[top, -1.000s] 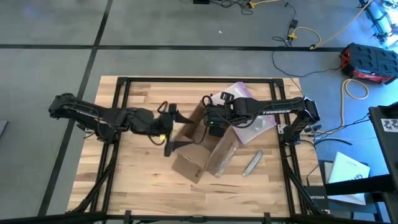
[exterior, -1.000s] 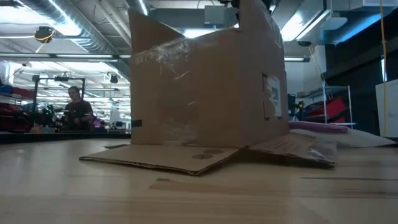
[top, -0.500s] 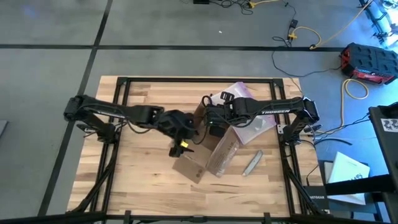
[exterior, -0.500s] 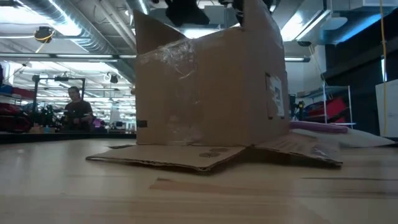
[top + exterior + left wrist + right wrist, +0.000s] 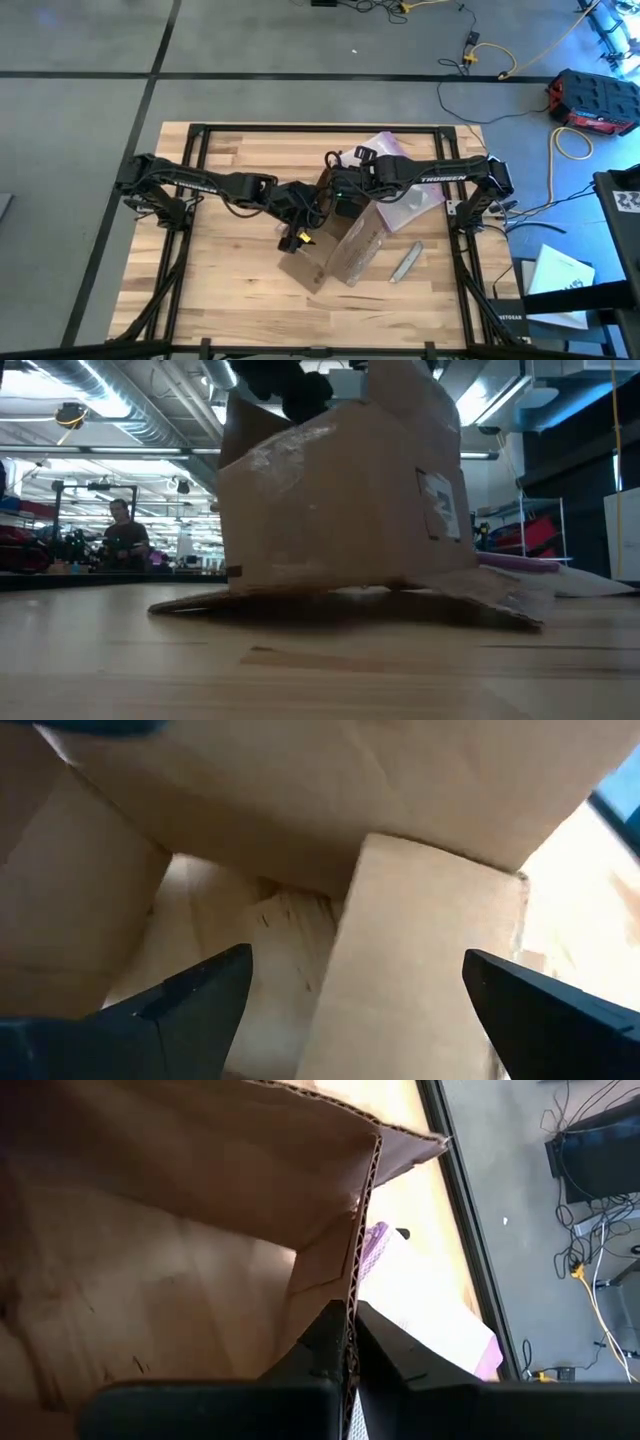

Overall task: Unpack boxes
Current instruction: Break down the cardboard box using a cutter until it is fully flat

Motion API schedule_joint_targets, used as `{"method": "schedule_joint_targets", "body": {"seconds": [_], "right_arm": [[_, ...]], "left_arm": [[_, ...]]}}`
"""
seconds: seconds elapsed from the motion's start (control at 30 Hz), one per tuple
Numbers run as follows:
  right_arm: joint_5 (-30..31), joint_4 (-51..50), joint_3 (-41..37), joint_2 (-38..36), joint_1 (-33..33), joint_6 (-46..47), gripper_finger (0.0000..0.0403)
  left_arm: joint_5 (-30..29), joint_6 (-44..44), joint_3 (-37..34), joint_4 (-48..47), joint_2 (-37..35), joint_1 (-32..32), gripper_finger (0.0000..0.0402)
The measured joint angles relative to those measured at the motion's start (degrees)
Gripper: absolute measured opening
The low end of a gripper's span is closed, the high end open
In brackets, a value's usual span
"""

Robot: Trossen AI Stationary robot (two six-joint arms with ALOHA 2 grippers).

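An open brown cardboard box (image 5: 335,235) stands mid-table, tilted in the low view (image 5: 340,490), with a pale label (image 5: 436,505) on its side. Its spread flaps (image 5: 300,600) lie on the table. My right gripper (image 5: 345,207) is at the box's far side, shut on its wall. My left gripper (image 5: 303,228) comes from the left and slants down into the box's open top. It is open, and in its wrist view (image 5: 350,1010) the fingers stand on either side of an inner cardboard flap (image 5: 420,950). My right gripper pinches the box wall's upper corrugated edge (image 5: 352,1305) between its two fingers, one finger inside the box and one outside. The fingers slant down from above and lie across the wall. The box stays tilted, its flaps on the table. My left gripper: I cannot tell whether it touches the cardboard.
A clear plastic bag (image 5: 405,200) with a purple edge (image 5: 515,565) lies behind and to the right of the box. A small grey knife-like tool (image 5: 405,262) lies near the table's right side. A person (image 5: 122,535) stands far off in the room beyond.
My left gripper has gone toward the table's right and down, turning as it went. It has reached from beside the box into its open top and has stayed open. The box has tipped, its lower edge rising a little off the table while its flaps stay down.
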Motion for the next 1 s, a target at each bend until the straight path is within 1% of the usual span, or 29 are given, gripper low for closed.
{"method": "schedule_joint_targets", "body": {"seconds": [0.3,0.4,0.53,0.67,0.83,0.93,1.0], "right_arm": [[0.0,0.2,0.0,0.0,0.0,-0.4,0.0000],[0.0,0.2,0.0,0.0,0.0,-0.4,0.0000],[0.0,0.7,0.2,0.0,0.0,-0.5,0.0000],[0.3,0.7,0.2,0.0,0.0,-0.7,0.0000],[0.4,0.8,0.2,0.0,0.0,-1.1,0.0000],[0.4,0.8,0.2,0.0,0.0,-1.1,0.0000],[0.4,0.9,0.2,0.0,0.0,-1.2,0.0000]], "left_arm": [[0.0,-1.2,-0.1,-2.6,0.1,0.0,0.0347],[-0.3,-4.9,-0.2,-3.1,-0.5,-0.5,0.0347],[-0.7,-8.3,-0.2,-4.1,-3.6,-1.0,0.0347],[-4.2,-9.6,1.6,-8.2,-6.5,-1.2,0.0347],[-11.6,-7.9,3.8,-19.1,-9.7,-0.8,0.0347],[-12.3,-8.0,3.6,-21.2,-10.6,-0.2,0.0347],[-12.4,-8.3,3.6,-19.9,-11.2,-0.3,0.0347]]}}
